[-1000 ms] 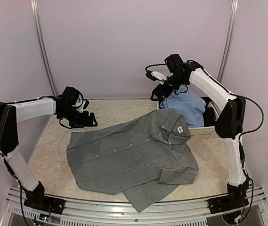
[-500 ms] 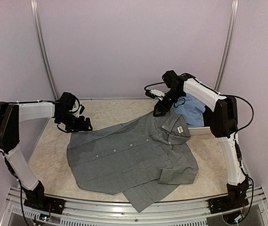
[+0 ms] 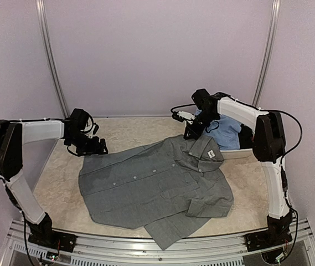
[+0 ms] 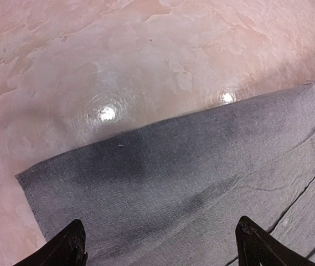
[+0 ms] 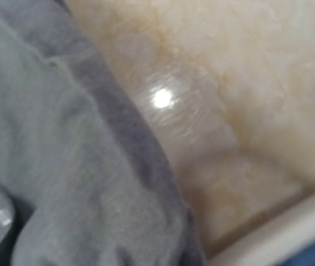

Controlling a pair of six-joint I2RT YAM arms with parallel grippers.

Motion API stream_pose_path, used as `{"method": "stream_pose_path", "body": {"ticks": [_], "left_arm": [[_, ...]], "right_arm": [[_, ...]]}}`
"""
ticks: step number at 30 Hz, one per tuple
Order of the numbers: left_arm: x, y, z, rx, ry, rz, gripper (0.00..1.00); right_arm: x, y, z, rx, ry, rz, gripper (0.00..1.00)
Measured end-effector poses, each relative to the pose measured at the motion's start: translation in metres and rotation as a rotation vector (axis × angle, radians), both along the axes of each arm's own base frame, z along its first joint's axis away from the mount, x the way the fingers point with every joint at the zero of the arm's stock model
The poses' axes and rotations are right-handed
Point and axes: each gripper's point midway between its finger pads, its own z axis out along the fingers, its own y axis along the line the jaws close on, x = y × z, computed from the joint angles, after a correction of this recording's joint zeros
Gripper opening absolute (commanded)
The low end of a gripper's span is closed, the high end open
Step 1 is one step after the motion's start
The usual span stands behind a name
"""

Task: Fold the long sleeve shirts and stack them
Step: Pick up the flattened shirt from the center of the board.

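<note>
Right gripper (image 3: 192, 132) brought down from blue shirt (image 3: 224, 128) in basin (image 3: 236, 153) to grey shirt (image 3: 157, 183) collar edge, jaws closed, pinch unconfirmed. Left gripper (image 3: 97, 147) held wide over far hem. Grey shirt spread unfolded on table (image 3: 57, 188); folding, stacking all left

grey shirt (image 3: 157, 183): spread flat, centre | light blue shirt (image 3: 227, 131): bunched, far right

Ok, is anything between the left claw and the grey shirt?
Nothing visible. The left claw hangs open over the grey shirt near its far edge, and only flat cloth shows between its fingertips.
</note>
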Motion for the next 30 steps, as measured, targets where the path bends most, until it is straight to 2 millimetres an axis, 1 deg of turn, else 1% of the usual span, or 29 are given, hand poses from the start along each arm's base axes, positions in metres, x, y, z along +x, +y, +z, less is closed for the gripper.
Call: {"method": "stream_pose_path", "body": {"ticks": [1, 2, 4, 5, 6, 7, 8, 9, 10, 11, 12, 13, 14, 16, 17, 18, 19, 20, 22, 23, 26, 27, 28, 30], "left_arm": [[0.0, 0.0, 0.0, 0.002, -0.001, 0.001, 0.89], [0.0, 0.001, 0.001, 0.006, -0.003, 0.003, 0.89], [0.001, 0.003, 0.004, 0.014, -0.013, 0.01, 0.9], [0.001, 0.004, 0.007, 0.015, -0.021, 0.012, 0.9], [0.001, 0.004, 0.013, 0.014, -0.035, 0.015, 0.9], [0.001, 0.004, 0.018, 0.013, -0.048, 0.017, 0.9], [0.001, 0.005, 0.026, 0.014, -0.067, 0.019, 0.9], [0.0, 0.005, 0.034, 0.013, -0.085, 0.02, 0.9], [0.0, 0.005, 0.042, 0.013, -0.104, 0.021, 0.9], [-0.001, 0.005, 0.049, 0.012, -0.123, 0.021, 0.9], [-0.002, 0.005, 0.056, 0.011, -0.141, 0.02, 0.9], [-0.003, 0.004, 0.062, 0.013, -0.155, 0.018, 0.9], [-0.005, 0.002, 0.067, 0.013, -0.166, 0.014, 0.9], [-0.01, -0.003, 0.073, 0.02, -0.181, 0.001, 0.9], [-0.013, -0.007, 0.075, 0.027, -0.187, -0.007, 0.91], [-0.016, -0.01, 0.076, 0.034, -0.187, -0.017, 0.91], [-0.019, -0.014, 0.077, 0.04, -0.188, -0.028, 0.91], [-0.022, -0.019, 0.077, 0.047, -0.188, -0.04, 0.91], [-0.028, -0.028, 0.076, 0.055, -0.183, -0.064, 0.91], [-0.031, -0.032, 0.075, 0.056, -0.178, -0.075, 0.91], [-0.037, -0.037, 0.072, 0.066, -0.167, -0.091, 0.91], [-0.038, -0.037, 0.071, 0.069, -0.164, -0.091, 0.91], [-0.038, -0.036, 0.07, 0.072, -0.162, -0.09, 0.91], [-0.039, -0.035, 0.07, 0.076, -0.16, -0.089, 0.91]], "right_arm": [[-0.005, -0.001, 0.007, 0.005, -0.014, -0.002, 0.0], [-0.013, 0.0, 0.018, 0.012, -0.038, -0.002, 0.0], [-0.036, 0.006, 0.052, 0.036, -0.112, 0.011, 0.0], [-0.055, 0.011, 0.072, 0.053, -0.159, 0.027, 0.0], [-0.083, 0.019, 0.095, 0.074, -0.203, 0.054, 0.0], [-0.109, 0.028, 0.113, 0.095, -0.233, 0.085, 0.0], [-0.142, 0.042, 0.134, 0.133, -0.274, 0.125, 0.0], [-0.166, 0.05, 0.146, 0.163, -0.292, 0.151, 0.0], [-0.198, 0.06, 0.154, 0.2, -0.296, 0.186, 0.0], [-0.221, 0.064, 0.151, 0.214, -0.281, 0.206, 0.0], [-0.243, 0.064, 0.142, 0.217, -0.25, 0.213, 0.0], [-0.262, 0.059, 0.12, 0.194, -0.2, 0.205, 0.0], [-0.274, 0.051, 0.095, 0.155, -0.143, 0.183, 0.0], [-0.288, 0.029, 0.04, 0.05, -0.028, 0.115, 0.0], [-0.295, 0.013, 0.008, -0.03, 0.037, 0.068, 0.03], [-0.302, 0.0, -0.013, -0.098, 0.083, 0.036, 0.09], [-0.306, -0.012, -0.032, -0.164, 0.129, -0.007, 0.17], [-0.309, -0.017, -0.04, -0.2, 0.153, -0.032, 0.27], [-0.311, -0.018, -0.045, -0.21, 0.178, -0.072, 0.48], [-0.312, -0.017, -0.043, -0.205, 0.185, -0.088, 0.55], [-0.309, -0.011, -0.036, -0.178, 0.189, -0.126, 0.85], [-0.308, -0.009, -0.032, -0.166, 0.187, -0.134, 0.9], [-0.307, -0.008, -0.028, -0.153, 0.187, -0.144, 0.91], [-0.302, -0.004, -0.013, -0.109, 0.175, -0.156, 0.91]]}}
